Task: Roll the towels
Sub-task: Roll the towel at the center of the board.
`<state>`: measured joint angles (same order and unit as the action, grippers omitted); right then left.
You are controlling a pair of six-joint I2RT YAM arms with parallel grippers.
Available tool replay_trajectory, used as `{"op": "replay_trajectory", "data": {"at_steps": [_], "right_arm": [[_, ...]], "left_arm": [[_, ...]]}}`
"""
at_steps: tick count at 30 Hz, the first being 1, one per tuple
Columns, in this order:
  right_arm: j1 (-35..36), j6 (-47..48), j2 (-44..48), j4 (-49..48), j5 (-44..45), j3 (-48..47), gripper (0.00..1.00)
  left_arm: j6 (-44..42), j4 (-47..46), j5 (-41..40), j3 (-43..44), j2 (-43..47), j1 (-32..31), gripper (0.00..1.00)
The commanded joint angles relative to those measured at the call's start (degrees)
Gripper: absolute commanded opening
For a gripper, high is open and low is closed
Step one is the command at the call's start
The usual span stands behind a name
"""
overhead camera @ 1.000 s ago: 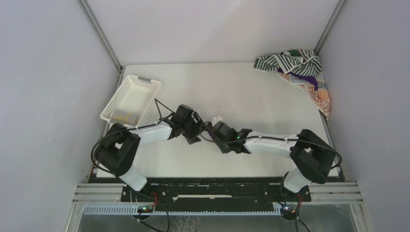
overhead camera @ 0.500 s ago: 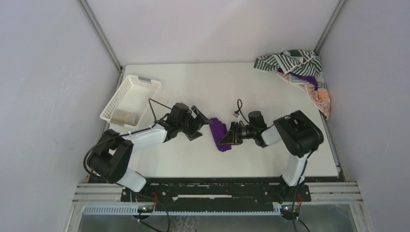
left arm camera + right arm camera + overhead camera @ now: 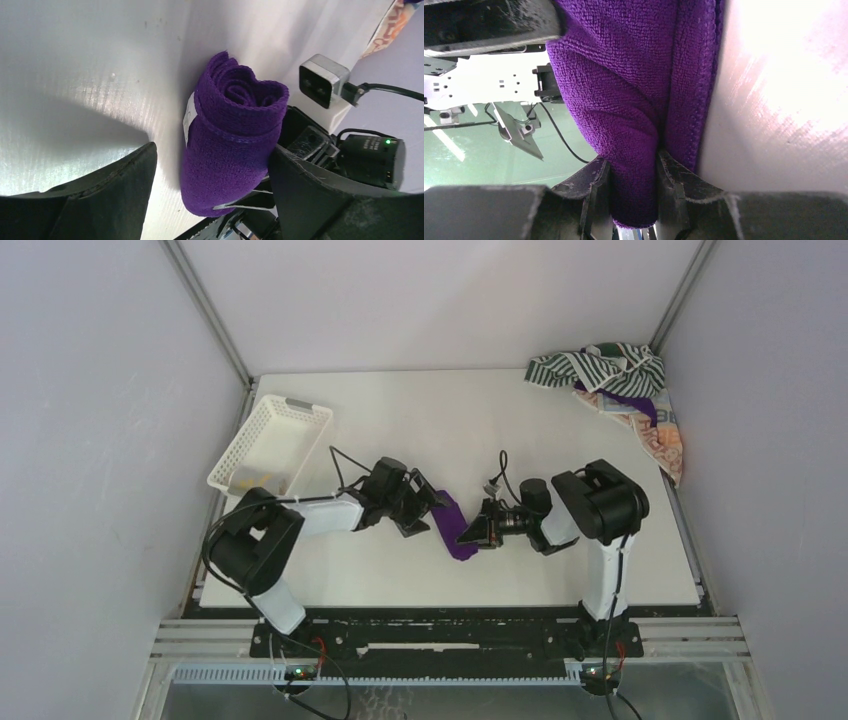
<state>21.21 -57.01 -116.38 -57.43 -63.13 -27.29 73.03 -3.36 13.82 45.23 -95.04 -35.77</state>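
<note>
A purple towel (image 3: 455, 531), rolled into a tight cylinder, lies on the white table (image 3: 480, 430) between my two grippers. In the left wrist view the roll (image 3: 232, 140) stands between the spread fingers (image 3: 100, 200) of my left gripper (image 3: 210, 192), with a gap on its left side. My left gripper (image 3: 425, 506) is open. My right gripper (image 3: 634, 187) is shut on a fold of the purple towel (image 3: 624, 90), at the roll's near end. More towels sit heaped at the back right: a green-striped one (image 3: 590, 365), a purple one (image 3: 630, 405) and an orange patterned one (image 3: 660, 445).
A white lattice basket (image 3: 285, 420) stands at the left edge of the table, with something yellowish (image 3: 250, 481) at its near end. Grey walls close in the table on three sides. The right arm's elbow (image 3: 600, 505) is folded up just right of the roll.
The two grippers, huddled over the hidden towel a second ago, drew apart and the purple roll came into view. My left gripper then moved right to straddle it. The right arm folded back.
</note>
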Motion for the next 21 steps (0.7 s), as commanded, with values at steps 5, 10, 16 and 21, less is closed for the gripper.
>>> {"op": "replay_trajectory", "data": {"at_steps": [5,10,16,21], "right_arm": [[1.04,8.18,3.98,25.04,9.44,2.14,0.15],[1.95,7.62,4.86,28.62,11.10,1.56,0.16],[3.54,6.74,6.45,31.04,13.47,1.45,0.23],[4.46,6.13,8.58,31.54,15.04,1.41,0.30]], "left_arm": [[1.15,-1.08,0.24,3.28,-2.67,-1.64,0.80],[0.77,-0.64,0.01,5.01,-4.83,-2.68,0.79],[-0.46,2.18,-1.25,6.62,-7.23,-4.16,0.74],[-1.81,6.01,-2.31,7.59,-9.45,-5.11,0.64]]}}
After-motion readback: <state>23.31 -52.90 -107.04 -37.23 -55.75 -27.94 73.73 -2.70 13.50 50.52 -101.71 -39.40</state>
